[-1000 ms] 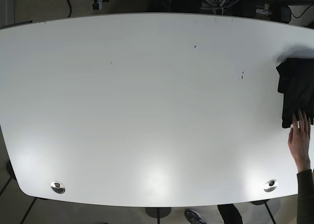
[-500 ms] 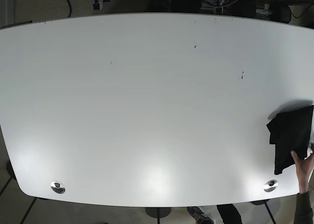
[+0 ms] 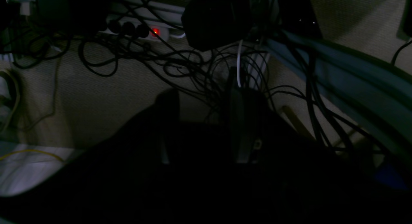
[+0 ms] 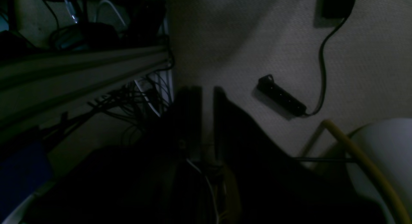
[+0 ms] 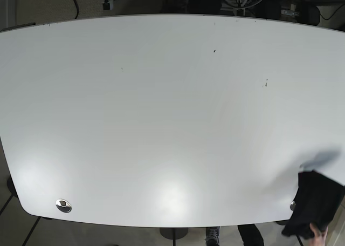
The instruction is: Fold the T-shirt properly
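Observation:
The black T-shirt hangs bunched at the table's front right corner, held from below by a person's hand. Both grippers appear at the top edge of the base view. In the left wrist view my left gripper points down at the floor behind the table, its dark fingers apart with nothing between them. The right wrist view has my right gripper over the carpet as well, its fingers nearly together and empty.
The white table fills the base view, with a metal grommet at its front left. Tangled cables and a power strip lie on the floor under the left gripper. A black power strip lies near the right gripper.
The person's hand has dragged the T-shirt from the table's right edge down toward the front right corner, where it now hangs partly off the table.

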